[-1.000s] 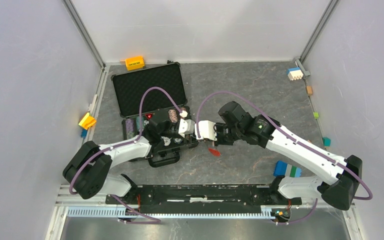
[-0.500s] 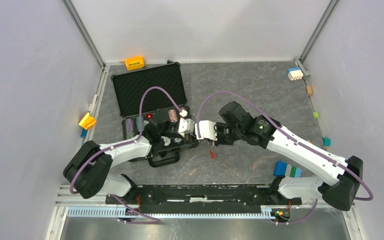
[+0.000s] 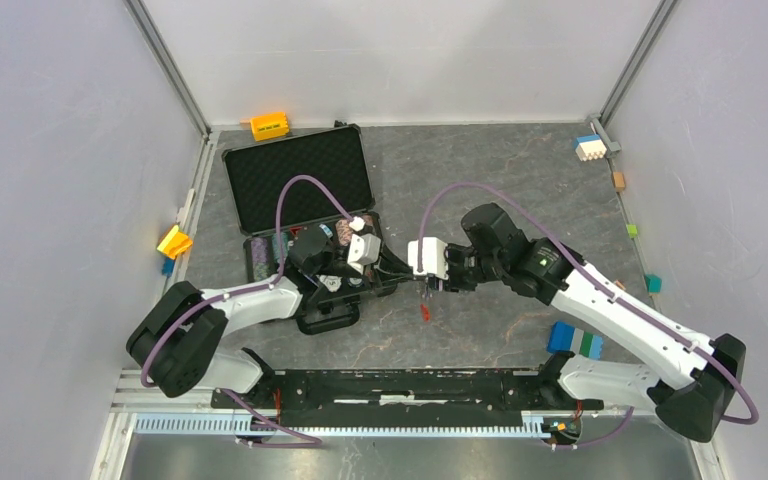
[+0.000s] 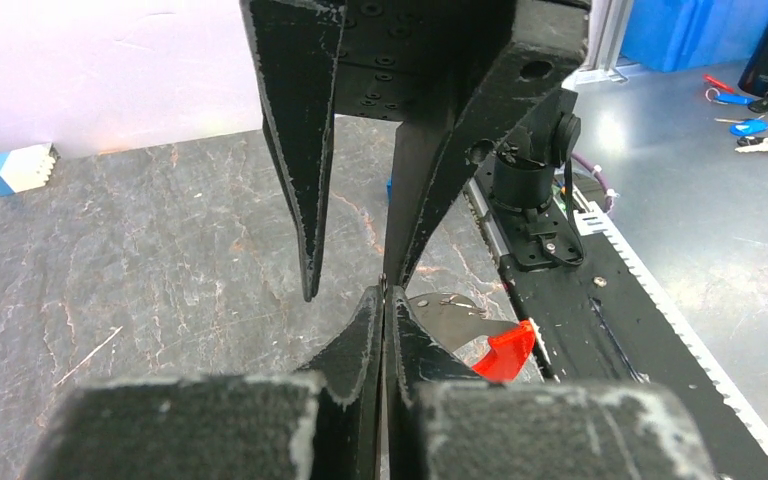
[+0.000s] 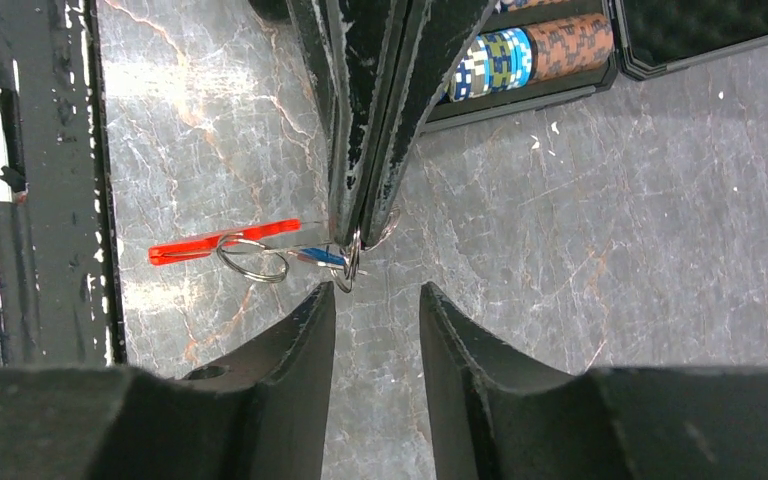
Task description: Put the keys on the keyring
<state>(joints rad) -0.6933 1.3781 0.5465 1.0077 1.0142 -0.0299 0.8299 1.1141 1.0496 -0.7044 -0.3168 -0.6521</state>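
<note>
Grey tabletop (image 5: pixel 560 200), mid-frame: right gripper (image 5: pixel 375 300) has released, jaws apart; left gripper (image 5: pixel 357 235) alone clamps the keyring (image 5: pixel 255 262), so the handover looks done.

Tight just right of the case (image 3: pixel 300 180), open farther right and behind

Just right of the case, the left gripper (image 4: pixel 382 300), fingers pressed together on the keyring (image 5: pixel 222 244), meets the open-jawed right gripper (image 5: pixel 375 295) tip to tip. The left arm (image 3: pixel 250 297) and right arm (image 3: pixel 610 305) leave clear the strip between the case and the near rail (image 3: pixel 400 385). Right of the case and behind the arms the table (image 3: pixel 500 170) lies bare as far as a white-and-blue block (image 3: pixel 588 147) in the far corner. Well right of the case a blue-and-green block (image 3: pixel 575 340) sits beside the right arm. An orange block (image 3: pixel 270 125) sits just behind the case, a yellow block (image 3: pixel 174 242) left of it.
</note>
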